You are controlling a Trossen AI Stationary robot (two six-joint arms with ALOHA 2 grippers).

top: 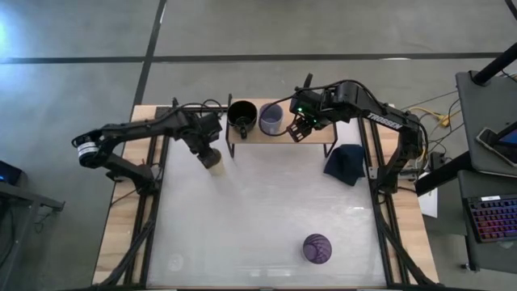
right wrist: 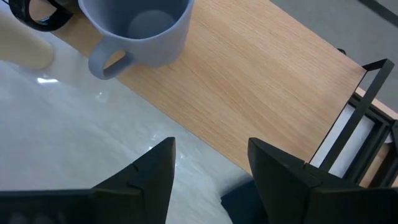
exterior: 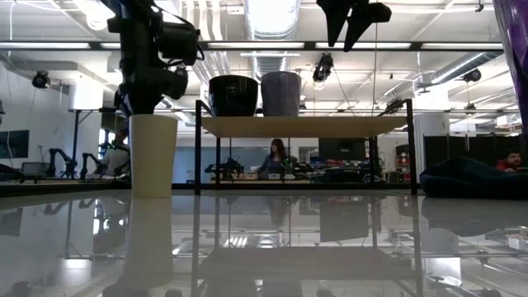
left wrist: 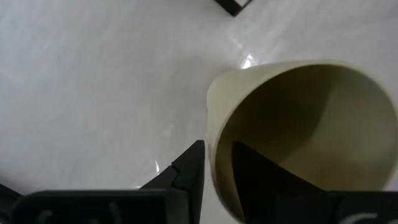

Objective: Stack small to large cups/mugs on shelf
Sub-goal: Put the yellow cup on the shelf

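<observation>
The cream cup stands upright left of the shelf, held at its rim by my left gripper. The black mug and the lavender-grey mug stand side by side on the left part of the shelf's wooden board. My right gripper hovers open and empty above the board, right of the lavender-grey mug. The purple tumbler stands on the table near its front edge. My left gripper holds the cream cup's wall at the rim, with one finger outside and one inside the cup. The fingers come from above, pointing down. The cup is upright, its base at table level.
A dark navy cloth lump lies on the table right of the shelf. The shelf's black legs stand close to the cream cup. The board's right half is bare. The table's middle has free room.
</observation>
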